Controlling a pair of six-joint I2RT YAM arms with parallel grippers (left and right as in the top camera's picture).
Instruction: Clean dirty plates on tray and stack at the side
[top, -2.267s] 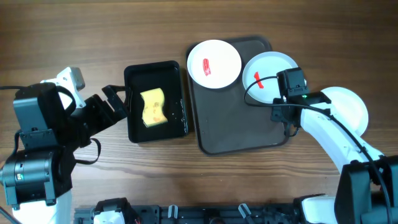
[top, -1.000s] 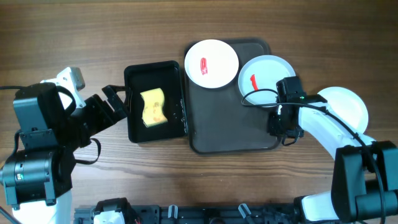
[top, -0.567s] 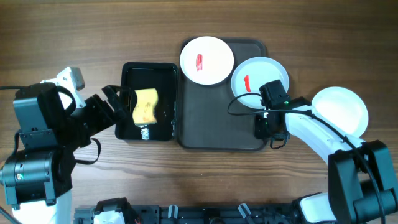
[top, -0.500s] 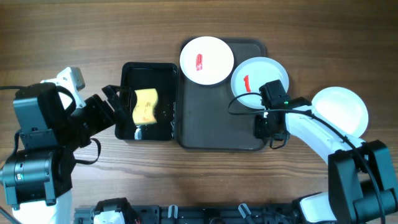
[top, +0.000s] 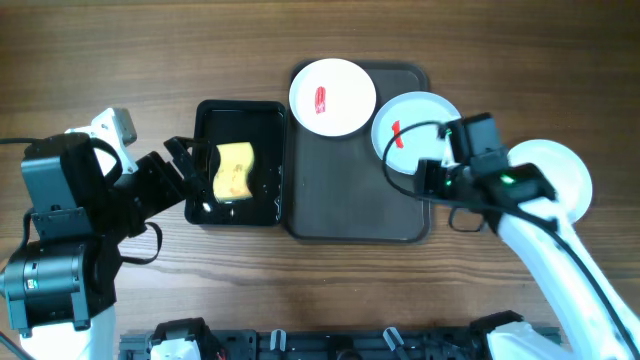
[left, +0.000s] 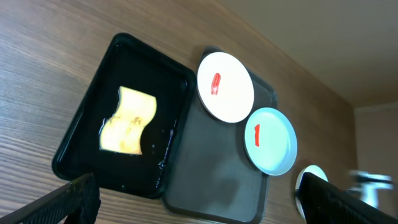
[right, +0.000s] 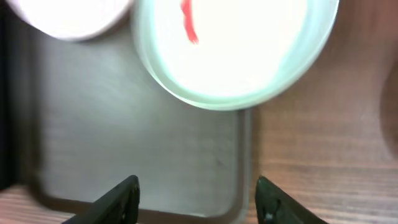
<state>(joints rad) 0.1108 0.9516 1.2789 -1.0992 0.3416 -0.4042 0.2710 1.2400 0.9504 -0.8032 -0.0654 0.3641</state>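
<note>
The dark tray (top: 345, 205) holds a white plate (top: 332, 97) with a red smear near its middle. A pale blue plate (top: 415, 125), also smeared red, overlaps the tray's right rim. Another white plate (top: 550, 178) lies on the table at the right, partly under my right arm. My right gripper (top: 432, 178) hovers open above the tray's right side; in the right wrist view (right: 198, 202) nothing is between its fingers, with the blue plate (right: 230, 50) and tray (right: 137, 137) below. My left gripper (top: 185, 165) stands open at the black tub's left side.
A glossy black tub (top: 205, 205) with a yellow sponge (top: 232, 170) touches the tray's left rim. The left wrist view shows the tub (left: 81, 149), sponge (left: 127, 121), both tray plates (left: 225, 87) (left: 270, 140) and bare wood around them.
My right gripper dragged the tray left, pushing the tub along, then opened, let go of the rim and rose. The left arm has not moved.
</note>
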